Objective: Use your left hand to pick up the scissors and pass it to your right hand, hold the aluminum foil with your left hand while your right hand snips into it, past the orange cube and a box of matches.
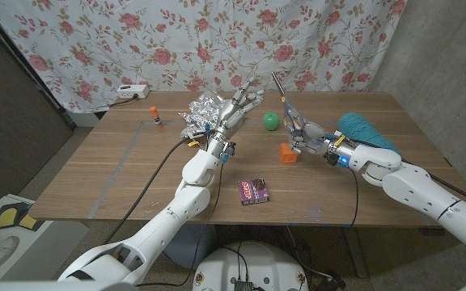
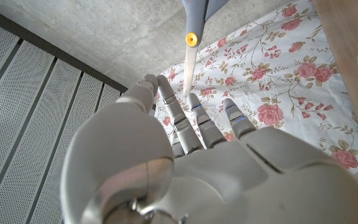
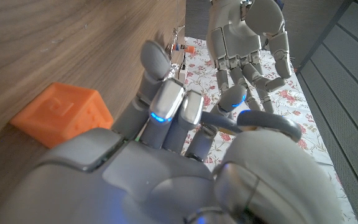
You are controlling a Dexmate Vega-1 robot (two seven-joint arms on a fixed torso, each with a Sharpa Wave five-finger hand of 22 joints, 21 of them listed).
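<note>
Head view: a wooden table [image 1: 136,174] fills the middle of the frame, with a flowered curtain [image 1: 217,40] behind it. The scissors [image 1: 288,111] sit right of centre, above the table, gripped by the right hand [image 1: 310,137]; their thin blades slant up toward the upper middle of the frame, and the grey handles are wrapped by the fingers. Just below the hand lies the orange cube [image 1: 287,152], with a green ball [image 1: 272,121] to its upper left. The crumpled, shiny aluminum foil [image 1: 201,113] lies left of centre, near the table's far edge. The left hand [image 1: 235,113] is raised just right of the foil with its fingers spread, grasping nothing. A small purple box [image 1: 254,191] lies lower centre. A teal ball of yarn [image 1: 362,129] is at the right, a glue stick [image 1: 156,117] at the far left, and a white power strip [image 1: 132,90] on the table's far left corner.

Left wrist view: the left hand [image 2: 185,168] fills the lower half, fingers reaching up and apart. At the top centre a pale scissor blade [image 2: 190,62] with a yellow pivot screw points toward the fingertips.

Right wrist view: the right hand [image 3: 179,155] is clenched around a grey scissor handle [image 3: 260,121] at centre right. The orange cube [image 3: 64,115], at left, shows an embossed face. The left hand [image 3: 247,37] hangs open at the upper right.
</note>
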